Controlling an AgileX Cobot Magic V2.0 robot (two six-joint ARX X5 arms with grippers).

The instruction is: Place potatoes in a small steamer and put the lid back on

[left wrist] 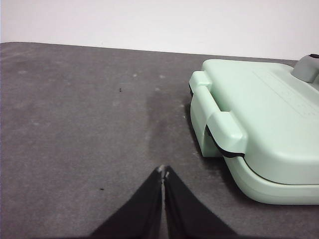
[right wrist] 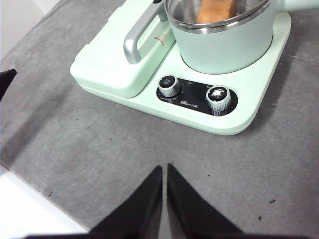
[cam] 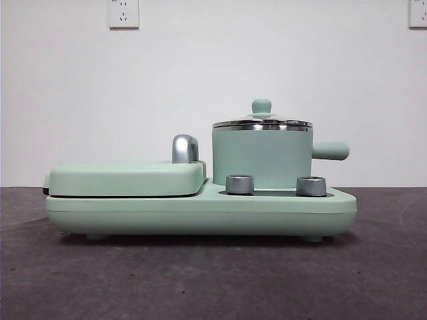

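Left gripper (left wrist: 163, 172) clenched, empty, beside flat mint-green griddle cover (cam: 127, 179). Tan potato (right wrist: 215, 10) inside mint-green cylindrical steamer (cam: 261, 159); clear glass lid (cam: 261, 123) seated. Right gripper (right wrist: 164, 169) clenched, empty, short of the chrome dials (right wrist: 170, 85). Judged complete: keep both arms clear.

Mint-green small steamer (cam: 261, 159) with chrome rim; same green on its stubby handle and on the knob of the clear, chrome-edged lid (cam: 261, 121). Tan-brown potato (right wrist: 216, 11) inside. Mint-green base (cam: 200, 212) and griddle cover (cam: 127, 177), silver grey handle (right wrist: 137, 36). Two chrome dials (right wrist: 170, 85) on a black panel with white print. Dark grey, faintly speckled counter (cam: 213, 280); white wall (cam: 200, 67). Black left pincer (left wrist: 163, 173) and right pincer (right wrist: 164, 169).
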